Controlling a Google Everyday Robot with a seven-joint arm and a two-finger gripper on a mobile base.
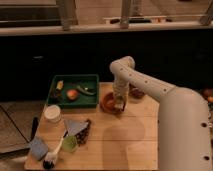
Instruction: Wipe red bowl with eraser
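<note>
The red bowl (108, 103) sits on the wooden table (115, 142) just right of the green tray. My gripper (119, 103) hangs from the white arm and is down at the bowl's right rim, over its inside. The eraser is hidden; I cannot see it at the gripper.
A green tray (73, 90) with fruit and vegetables stands at the back left. A smaller dark maroon bowl (137, 92) lies behind the arm. A white cup (52, 113), a green cup (70, 144), blue-grey pads (38, 148) and a brush (52, 156) lie front left.
</note>
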